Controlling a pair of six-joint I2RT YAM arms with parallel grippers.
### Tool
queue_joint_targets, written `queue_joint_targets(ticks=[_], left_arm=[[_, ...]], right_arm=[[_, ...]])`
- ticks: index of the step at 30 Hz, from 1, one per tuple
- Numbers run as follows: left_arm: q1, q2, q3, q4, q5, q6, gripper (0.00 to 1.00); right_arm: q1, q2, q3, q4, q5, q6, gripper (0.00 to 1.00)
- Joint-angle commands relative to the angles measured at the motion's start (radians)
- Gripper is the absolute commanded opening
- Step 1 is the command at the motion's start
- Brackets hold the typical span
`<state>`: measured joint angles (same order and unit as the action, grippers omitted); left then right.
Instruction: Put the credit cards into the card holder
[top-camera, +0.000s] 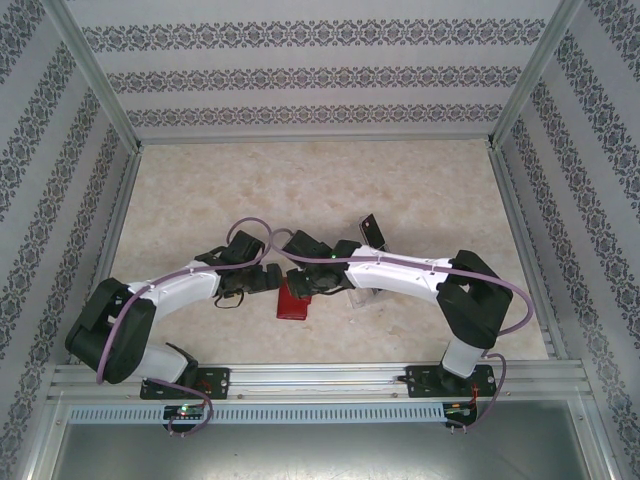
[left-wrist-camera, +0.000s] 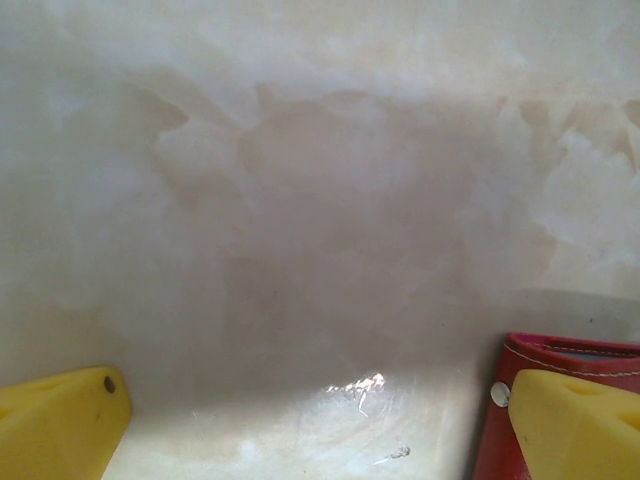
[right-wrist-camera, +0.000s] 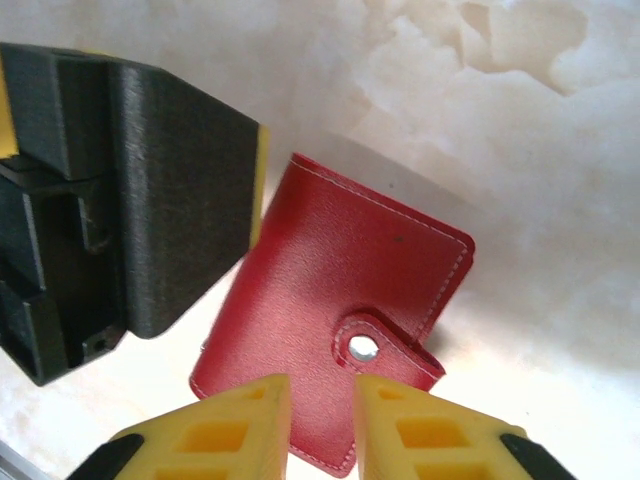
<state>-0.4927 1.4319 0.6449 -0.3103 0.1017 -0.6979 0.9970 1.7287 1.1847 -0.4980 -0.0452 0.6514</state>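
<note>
left gripper (left-wrist-camera: 320, 425): wide apart, beside closed card holder (right-wrist-camera: 340, 270) | right gripper (right-wrist-camera: 322, 425): slightly apart, empty, over it

We look down on a table (top-camera: 330, 190) with a pale, cream, marble-patterned top, closed in by a back wall (top-camera: 320, 70), a left wall (top-camera: 40, 180) and a right wall (top-camera: 600, 180), all papered in white with bands of grey floral ornament. We see two slanting aluminium posts (top-camera: 95, 70) rising from the table's far corners, and along its near edge a ribbed aluminium rail (top-camera: 320, 378), a slotted grey strip (top-camera: 330, 412) and a dull metal sheet (top-camera: 320, 455). The light is soft and even, and in the left wrist view we catch a small bright glare (left-wrist-camera: 355, 385) on the glossy tabletop.
</note>
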Motion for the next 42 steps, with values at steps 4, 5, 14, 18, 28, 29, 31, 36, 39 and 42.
queue_joint_targets(ticks=[4, 5, 14, 18, 28, 29, 31, 36, 39, 42], left_arm=[[-0.064, 0.109, -0.056, -0.033, 0.187, -0.013, 1.00], [-0.066, 0.114, -0.056, -0.028, 0.187, -0.013, 1.00], [-0.077, 0.144, -0.063, -0.001, 0.188, -0.023, 1.00], [-0.078, 0.152, -0.067, 0.008, 0.192, -0.029, 1.00], [-0.080, 0.163, -0.068, 0.022, 0.202, -0.032, 0.99], [-0.081, 0.164, -0.069, 0.025, 0.203, -0.035, 0.99], [-0.082, 0.165, -0.070, 0.028, 0.207, -0.036, 1.00], [-0.081, 0.167, -0.070, 0.030, 0.209, -0.034, 1.00], [-0.082, 0.169, -0.071, 0.030, 0.210, -0.036, 1.00], [-0.081, 0.172, -0.071, 0.034, 0.212, -0.039, 1.00]], right_arm=[[0.002, 0.032, -0.012, -0.036, 0.044, 0.007, 0.28], [0.002, 0.039, -0.013, -0.035, 0.044, 0.005, 0.29], [0.010, 0.106, -0.010, -0.030, 0.039, -0.007, 0.33], [0.014, 0.121, -0.003, -0.030, 0.046, -0.016, 0.34], [0.018, 0.158, 0.027, -0.040, 0.045, -0.044, 0.38], [0.018, 0.158, 0.029, -0.038, 0.045, -0.045, 0.38], [0.021, 0.158, 0.033, -0.041, 0.050, -0.046, 0.37], [0.021, 0.149, 0.038, -0.042, 0.055, -0.047, 0.32], [0.022, 0.144, 0.042, -0.044, 0.053, -0.046, 0.28], [0.022, 0.140, 0.044, -0.046, 0.051, -0.048, 0.25]])
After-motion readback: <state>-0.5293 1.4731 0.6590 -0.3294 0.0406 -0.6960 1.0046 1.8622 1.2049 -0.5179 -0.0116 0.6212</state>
